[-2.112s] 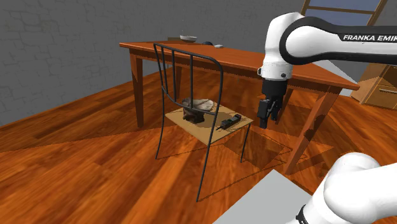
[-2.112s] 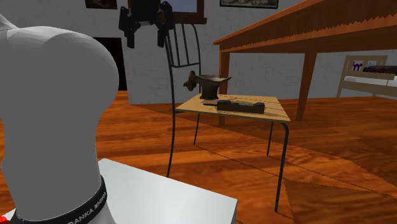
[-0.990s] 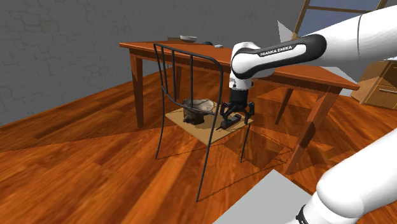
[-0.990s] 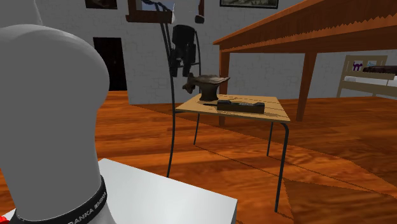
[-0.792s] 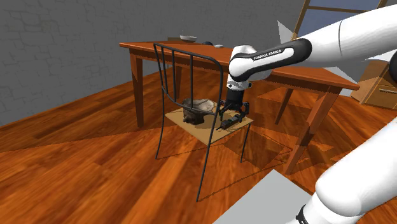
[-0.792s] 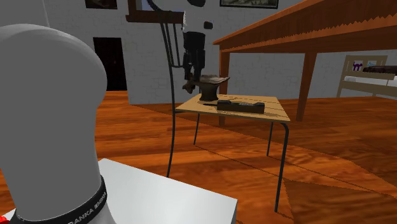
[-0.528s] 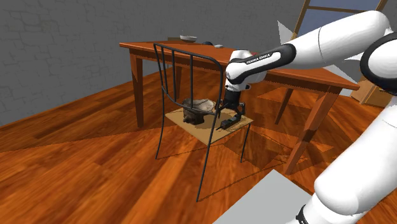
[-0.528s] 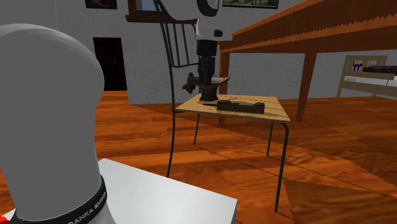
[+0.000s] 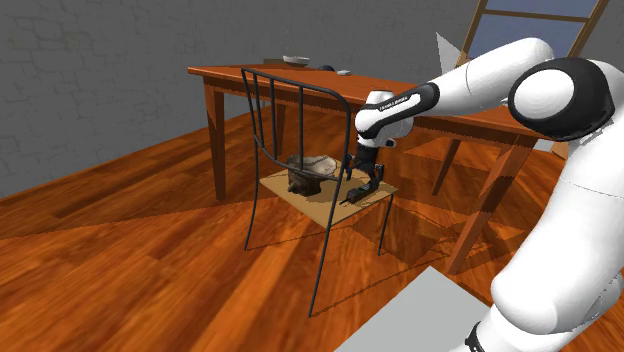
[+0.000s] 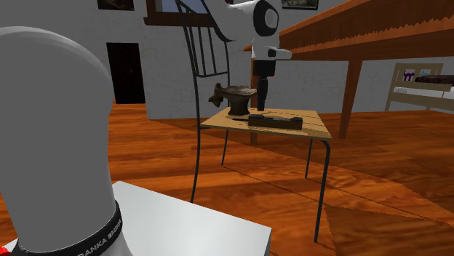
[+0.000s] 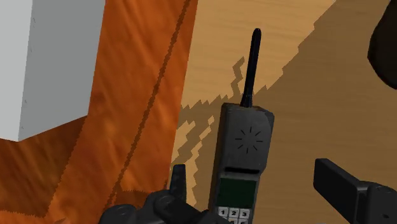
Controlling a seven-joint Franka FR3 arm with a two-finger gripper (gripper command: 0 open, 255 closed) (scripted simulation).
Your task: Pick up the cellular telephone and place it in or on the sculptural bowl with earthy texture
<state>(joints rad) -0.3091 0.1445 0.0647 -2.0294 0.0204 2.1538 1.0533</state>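
The brown wooden counter [image 9: 300, 80] stands behind everything and carries nothing the task needs. The white arm [image 9: 470, 85] reaches across in front of it and down to a wire-backed chair [image 9: 318, 207], whose pale wooden seat bears both task things. The dark, rough-looking bowl [image 9: 308, 170] sits toward the chair back. In the shoulder view, the black cellular telephone [image 9: 358, 193] lies flat on the seat at about the bowl's three o'clock, near it but apart.

The hand [image 9: 363, 181] hangs just above the telephone and points down. In the wrist view its fingers [image 11: 337, 188] stand wide, one on each side of the telephone's body [image 11: 242, 165], and neither touches it. The antenna runs straight ahead, away from the wrist.

This looks like the reach-and-align step, with the grasp not yet made. The next move probably calls for a short straight drop until the fingertips flank the casing, then closing across its narrow width. After that come a lift and a carry toward nine o'clock, to the bowl.
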